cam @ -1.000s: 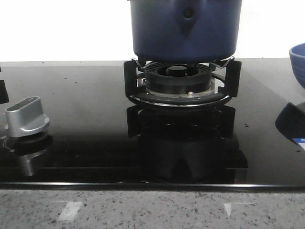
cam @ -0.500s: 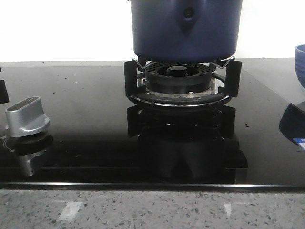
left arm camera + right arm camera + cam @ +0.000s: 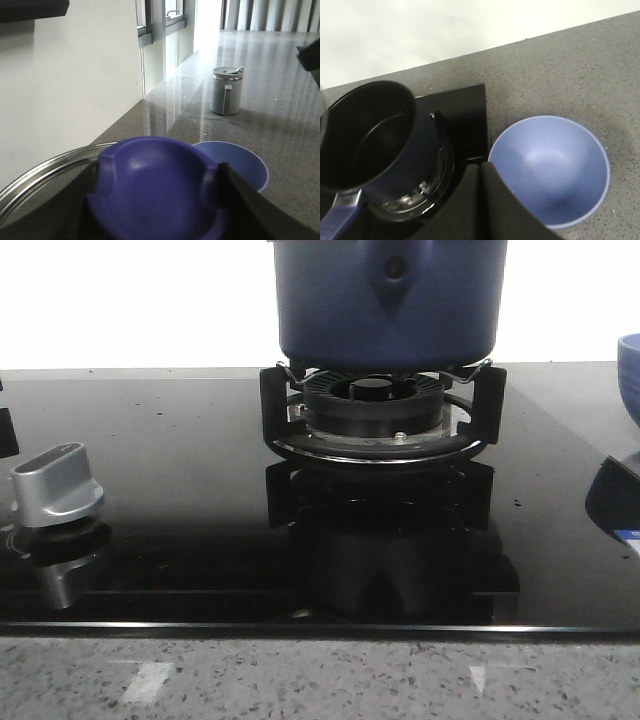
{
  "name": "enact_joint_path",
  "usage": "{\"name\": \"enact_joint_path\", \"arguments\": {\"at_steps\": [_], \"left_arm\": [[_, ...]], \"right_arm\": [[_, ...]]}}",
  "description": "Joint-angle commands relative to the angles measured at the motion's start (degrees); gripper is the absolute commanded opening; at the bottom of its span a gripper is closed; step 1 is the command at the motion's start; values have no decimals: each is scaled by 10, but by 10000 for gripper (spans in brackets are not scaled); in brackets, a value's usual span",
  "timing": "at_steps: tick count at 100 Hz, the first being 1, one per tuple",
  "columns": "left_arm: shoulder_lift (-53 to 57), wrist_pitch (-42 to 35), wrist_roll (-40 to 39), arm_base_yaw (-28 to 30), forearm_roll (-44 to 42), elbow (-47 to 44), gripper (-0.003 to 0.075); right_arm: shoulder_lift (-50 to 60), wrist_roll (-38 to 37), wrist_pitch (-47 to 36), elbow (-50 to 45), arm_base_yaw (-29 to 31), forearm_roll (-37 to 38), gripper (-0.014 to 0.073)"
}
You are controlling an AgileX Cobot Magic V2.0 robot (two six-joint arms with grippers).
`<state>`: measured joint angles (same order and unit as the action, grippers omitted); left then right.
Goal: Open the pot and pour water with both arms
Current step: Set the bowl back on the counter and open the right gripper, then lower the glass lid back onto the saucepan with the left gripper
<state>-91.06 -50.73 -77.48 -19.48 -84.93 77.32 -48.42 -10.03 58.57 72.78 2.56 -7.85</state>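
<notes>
Your left tool (image 3: pixel 155 200) has its dark fingers (image 3: pixel 240 200) closed on either side of the purple-blue rounded lid knob (image 3: pixel 152 185), and the shiny steel rim of the lid (image 3: pixel 45 175) curves away beside it. Your right tool (image 3: pixel 495 205) is closed; both dark fingers show, closed together. The large dark blue round metal pot (image 3: pixel 390 300) sits uncovered on the black burner grate (image 3: pixel 380 420). The lighter blue bowl (image 3: pixel 552 170) rests on the speckled grey bench (image 3: pixel 570 75) just beside the pot.
</notes>
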Motion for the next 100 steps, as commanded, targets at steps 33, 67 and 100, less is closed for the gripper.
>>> {"name": "enact_joint_path", "arguments": {"at_steps": [33,67,100], "left_arm": [[-35,-9,4,-25,158,26,284],[-45,-12,8,-48,152,27,284],[-51,38,8,-76,93,77,284]], "right_arm": [[98,12,-55,-58,-12,1,-68],[98,12,-59,-78,-12,1,-68],[98,12,-65,-78,-12,1,-68]]}}
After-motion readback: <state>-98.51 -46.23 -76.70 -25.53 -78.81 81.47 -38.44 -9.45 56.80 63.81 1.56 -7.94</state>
